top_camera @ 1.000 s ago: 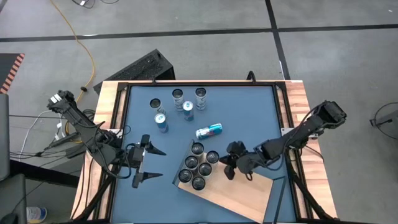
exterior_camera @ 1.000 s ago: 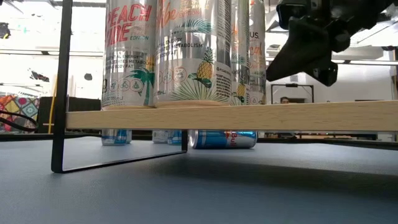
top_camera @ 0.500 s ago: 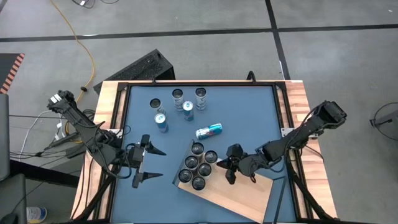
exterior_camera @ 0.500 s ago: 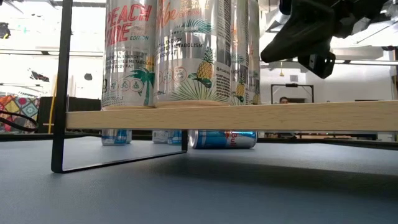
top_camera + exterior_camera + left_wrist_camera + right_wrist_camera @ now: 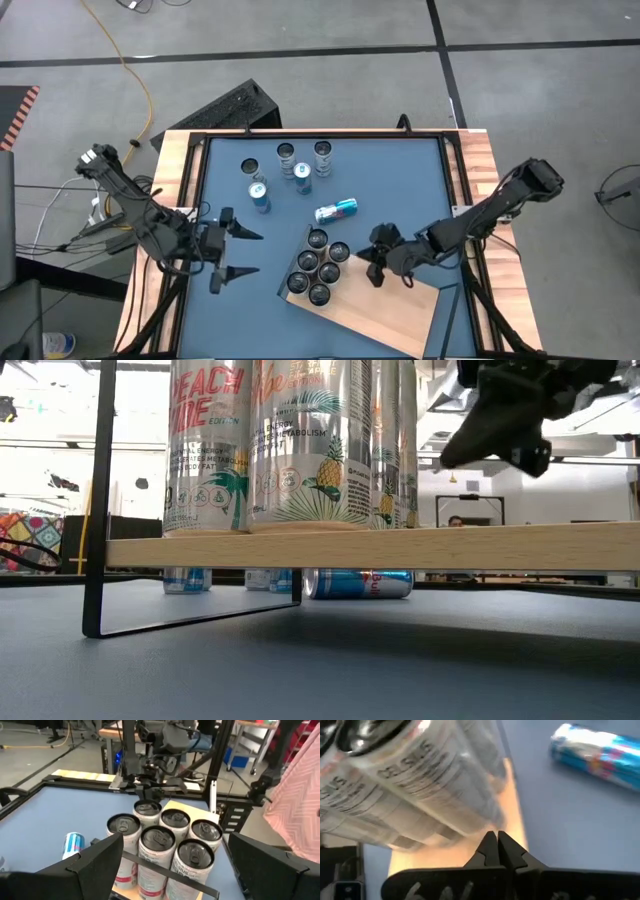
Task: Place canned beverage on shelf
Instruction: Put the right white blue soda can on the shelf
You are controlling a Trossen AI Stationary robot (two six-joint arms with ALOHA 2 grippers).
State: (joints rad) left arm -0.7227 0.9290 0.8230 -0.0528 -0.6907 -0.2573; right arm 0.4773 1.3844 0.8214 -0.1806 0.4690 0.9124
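Right gripper (image 5: 375, 266) is over shelf (image 5: 385, 315), fingers closed.

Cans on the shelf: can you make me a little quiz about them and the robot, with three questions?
1. How many cans stand on the shelf?
2. True or false: the blue can beside the shelf lies on its side.
3. Which pincer is shut? A) the left pincer B) the right pincer

Key: 1. six; 2. true; 3. B, its two fingers are pressed together with nothing between them, while the left one is wide open.
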